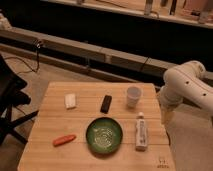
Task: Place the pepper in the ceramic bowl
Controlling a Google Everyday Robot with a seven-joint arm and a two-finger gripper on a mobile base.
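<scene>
Nothing done yet: pepper (pixel 64 140) lies on desk (pixel 50 112), left of bowl (pixel 104 135). Tool (pixel 167 118) hangs off desk's right edge, well apart from the pepper; apart or together, its jaws can't be made out. Grasp and placement remain.

Orange pepper (pixel 64 140) left of ceramic bowl (pixel 93 135)

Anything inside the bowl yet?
Nothing: the bowl shows only its swirled glaze, no part covered. The pepper lies on the table left of it. The gripper hangs past the table's right edge.
</scene>
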